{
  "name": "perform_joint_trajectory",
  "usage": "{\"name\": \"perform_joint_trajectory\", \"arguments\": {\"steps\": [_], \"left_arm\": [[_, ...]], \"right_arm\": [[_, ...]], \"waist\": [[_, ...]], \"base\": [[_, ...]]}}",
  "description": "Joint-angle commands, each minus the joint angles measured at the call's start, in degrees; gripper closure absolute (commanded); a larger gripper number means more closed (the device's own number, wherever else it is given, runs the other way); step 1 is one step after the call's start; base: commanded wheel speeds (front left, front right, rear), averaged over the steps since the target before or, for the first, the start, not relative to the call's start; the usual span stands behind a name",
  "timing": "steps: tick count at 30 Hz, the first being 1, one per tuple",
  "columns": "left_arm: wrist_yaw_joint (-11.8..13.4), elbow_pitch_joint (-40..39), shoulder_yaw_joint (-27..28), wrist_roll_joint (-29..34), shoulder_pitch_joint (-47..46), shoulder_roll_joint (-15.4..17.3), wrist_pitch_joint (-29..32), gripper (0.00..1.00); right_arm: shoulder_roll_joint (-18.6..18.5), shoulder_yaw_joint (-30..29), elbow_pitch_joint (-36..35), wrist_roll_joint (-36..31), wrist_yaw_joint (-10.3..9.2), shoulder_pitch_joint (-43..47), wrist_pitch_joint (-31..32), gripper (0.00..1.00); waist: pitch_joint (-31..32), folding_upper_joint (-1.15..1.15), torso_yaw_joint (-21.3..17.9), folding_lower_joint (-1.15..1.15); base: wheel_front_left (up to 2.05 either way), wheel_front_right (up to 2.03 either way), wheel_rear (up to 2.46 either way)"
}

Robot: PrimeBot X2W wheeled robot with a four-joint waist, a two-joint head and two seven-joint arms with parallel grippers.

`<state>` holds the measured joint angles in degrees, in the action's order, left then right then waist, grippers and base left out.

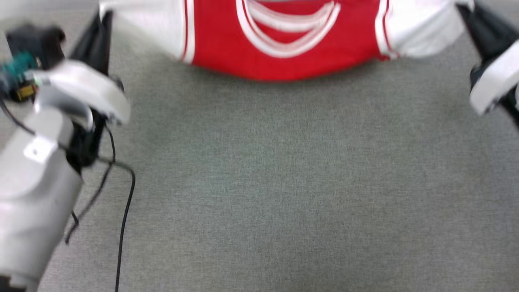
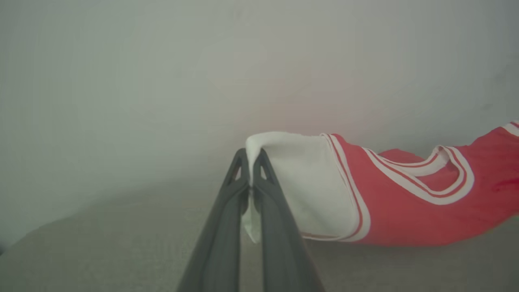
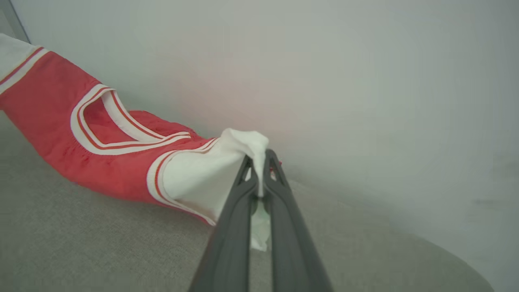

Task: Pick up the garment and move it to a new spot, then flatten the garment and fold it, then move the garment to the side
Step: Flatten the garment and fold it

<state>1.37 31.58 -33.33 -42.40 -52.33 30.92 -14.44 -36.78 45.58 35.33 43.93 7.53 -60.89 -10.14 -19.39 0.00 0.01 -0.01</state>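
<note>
Left hand (image 2: 251, 157) clamped on garment (image 2: 405, 211) sleeve; right hand (image 3: 259, 160) likewise.

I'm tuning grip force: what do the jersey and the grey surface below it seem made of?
Jersey: soft matte knit, perhaps polyester or cotton; it sags and bunches where pinched. Grey surface: matte woven cloth, judging by its fine speckled weave.

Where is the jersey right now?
The garment is at the top centre of the head view, above the grey surface, stretched between the left gripper and right gripper, each pinching one of its white sleeves.
</note>
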Motion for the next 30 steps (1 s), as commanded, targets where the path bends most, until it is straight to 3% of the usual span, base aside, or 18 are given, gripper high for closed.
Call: {"name": "perform_joint_trajectory", "arguments": {"steps": [1,7,15,30], "left_arm": [[1.0,-1.0,0.4,-0.7,2.6,0.6,-0.1,1.0],[4.1,-5.7,0.4,-4.1,18.0,2.1,0.0,1.0],[6.0,-7.5,0.7,-8.2,34.1,2.0,-0.3,1.0],[9.5,-10.7,6.1,-10.8,53.1,0.1,-0.9,1.0]], "right_arm": [[-0.1,0.3,-0.5,0.5,-0.08,2.6,-0.2,1.0],[0.3,0.5,-1.5,2.1,-0.08,15.5,-0.9,1.0],[0.0,-1.7,-1.4,3.1,-0.08,29.9,-1.2,1.0],[0.5,-10.0,-1.1,3.9,-0.1,53.5,-2.4,1.0]], "waist": [[2.2,0.0,0.3,0.01],[7.1,0.0,0.0,0.01],[12.4,0.0,-0.4,0.01],[18.5,0.0,1.1,0.01]], "base": [[0.0,0.0,0.0],[0.0,0.0,0.0],[0.0,0.0,0.0],[0.0,0.0,0.0]]}}
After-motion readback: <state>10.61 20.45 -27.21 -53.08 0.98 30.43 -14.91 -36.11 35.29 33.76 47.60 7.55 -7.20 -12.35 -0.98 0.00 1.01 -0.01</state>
